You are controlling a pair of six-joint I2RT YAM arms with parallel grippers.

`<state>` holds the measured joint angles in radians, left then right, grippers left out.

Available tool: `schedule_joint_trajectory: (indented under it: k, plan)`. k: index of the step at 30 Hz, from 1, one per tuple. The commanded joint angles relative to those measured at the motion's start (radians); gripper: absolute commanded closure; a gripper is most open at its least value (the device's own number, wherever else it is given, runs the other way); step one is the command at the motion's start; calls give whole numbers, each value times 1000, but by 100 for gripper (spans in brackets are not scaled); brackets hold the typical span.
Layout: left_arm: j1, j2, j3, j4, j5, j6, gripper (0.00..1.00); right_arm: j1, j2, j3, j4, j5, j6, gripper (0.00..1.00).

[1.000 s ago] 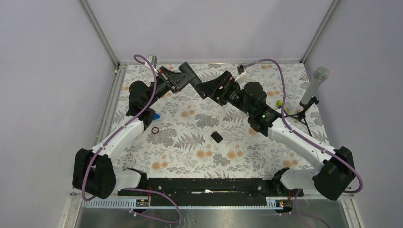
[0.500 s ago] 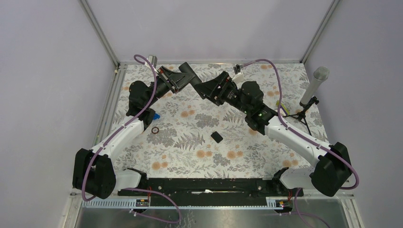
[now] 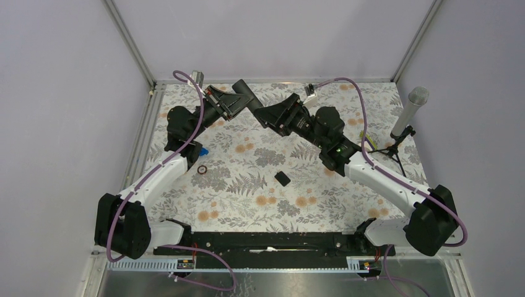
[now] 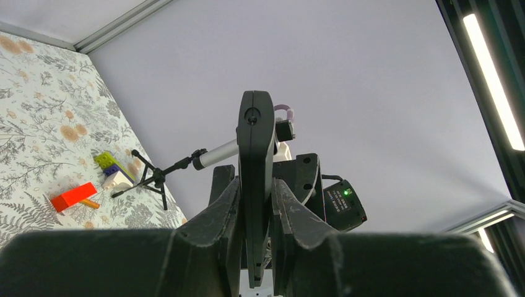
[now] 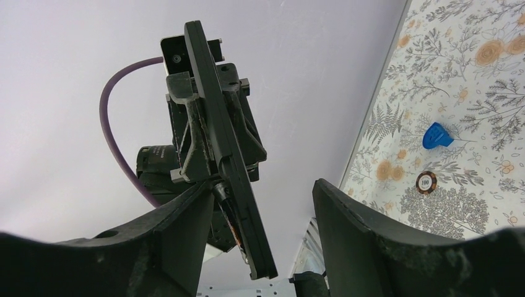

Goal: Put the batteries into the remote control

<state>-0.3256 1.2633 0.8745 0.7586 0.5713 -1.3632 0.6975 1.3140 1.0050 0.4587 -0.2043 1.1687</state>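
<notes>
Floral-patterned table (image 3: pixel 309 198) is recorded from above. Over its far side, the left gripper (image 3: pixel 234 103) is clamped tight on the remote control (image 3: pixel 246 94), which is held raised off the surface. The remote's free end is straddled by the right gripper (image 3: pixel 267 117), jaws partly apart, with a gap left on one side. A black back cover (image 3: pixel 282 179) is noted mid-table.

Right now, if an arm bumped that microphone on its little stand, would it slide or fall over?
The microphone would probably topple: it leans tall above a small tripod, its grey head well off the feet. It looks light, so a low push on the legs might just slide it over the table.
</notes>
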Motion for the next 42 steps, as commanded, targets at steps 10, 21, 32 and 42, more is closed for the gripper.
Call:
schedule_joint_trajectory:
  k: [10,21,32,42]
  plan:
    - [-1,-28,17,82,-17,-14,100,-6,-19,-37,47,-19,16,43]
    - [-1,-38,44,61,-18,-21,100,-6,-34,-69,55,-26,12,53]
    - [-1,-42,52,-18,9,-24,100,-7,-36,-58,48,-9,-53,29]
    - [30,6,41,-33,144,103,100,-7,-138,-66,48,-11,-258,0]
